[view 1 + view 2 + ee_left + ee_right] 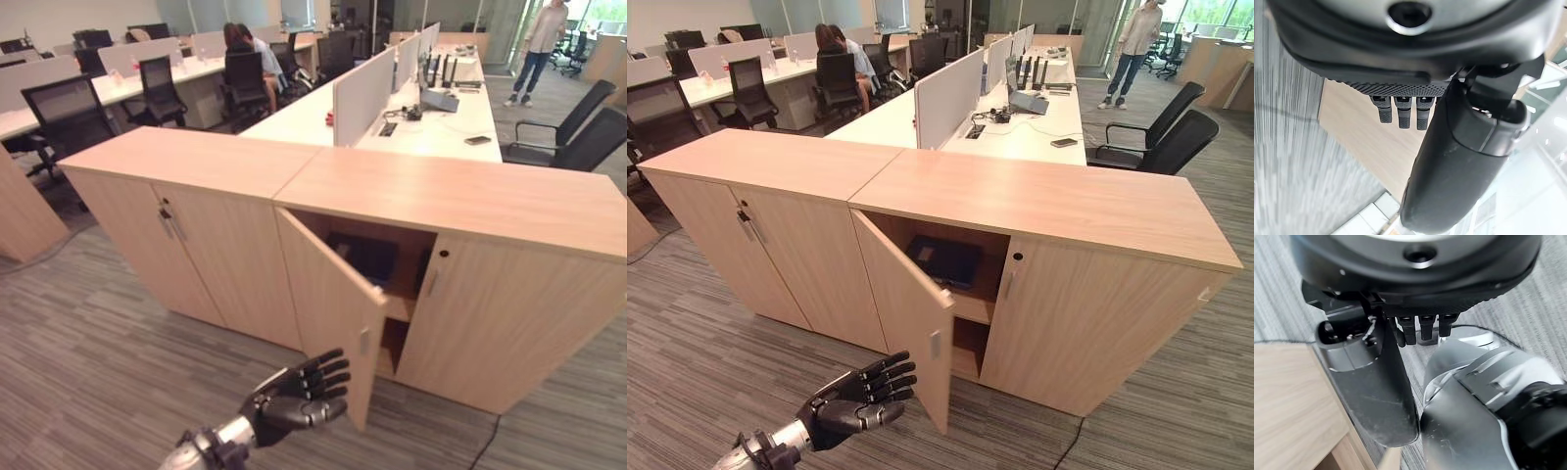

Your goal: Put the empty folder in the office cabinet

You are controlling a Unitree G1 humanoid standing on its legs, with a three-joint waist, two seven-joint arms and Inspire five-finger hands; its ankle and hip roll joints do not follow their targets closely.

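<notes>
The light-wood office cabinet (460, 201) has its left door (323, 299) swung open toward me, and its right door (1087, 318) closed. A dark folder (945, 260) lies on the upper shelf inside. My left hand (294, 397) hovers low in front of the open door's outer face, close to its free edge, fingers relaxed and holding nothing. In the left wrist view its fingers (1403, 111) point at the wood panel. My right hand (1376, 382) hangs over the grey carpet beside a wooden panel, fingers straight and empty.
A matching cabinet (167, 196) with closed doors adjoins on the left. Behind stand white desks (431, 122) with partitions, and black office chairs (578, 137). One person sits at a far desk (250, 54) and another stands at the back right (537, 49). Striped grey carpet (98, 362) covers the floor.
</notes>
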